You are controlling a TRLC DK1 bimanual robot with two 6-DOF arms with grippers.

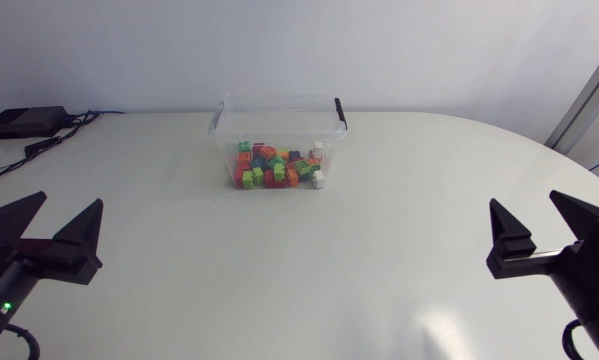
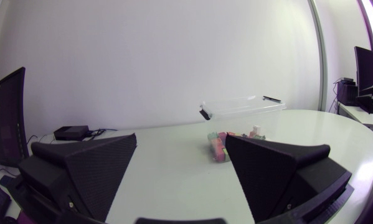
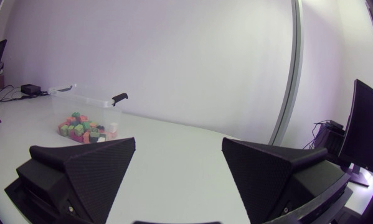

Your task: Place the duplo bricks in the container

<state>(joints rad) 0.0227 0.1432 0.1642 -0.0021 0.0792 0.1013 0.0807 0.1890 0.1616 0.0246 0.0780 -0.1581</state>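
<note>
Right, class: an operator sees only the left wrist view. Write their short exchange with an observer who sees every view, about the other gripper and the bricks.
Operator: Where is the right gripper?
Observer: The right gripper sits at the right side of the table, far from the container, open and empty.
Operator: Any duplo bricks loose out there?
Observer: From above, none: the duplo bricks all lie inside the container.

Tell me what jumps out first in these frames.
The clear container at the far middle of the table, with a heap of bright duplo bricks inside it. Then the two black wedge-fingered claws, left claw and right claw, both open and empty at the near sides, well apart from it.
</note>
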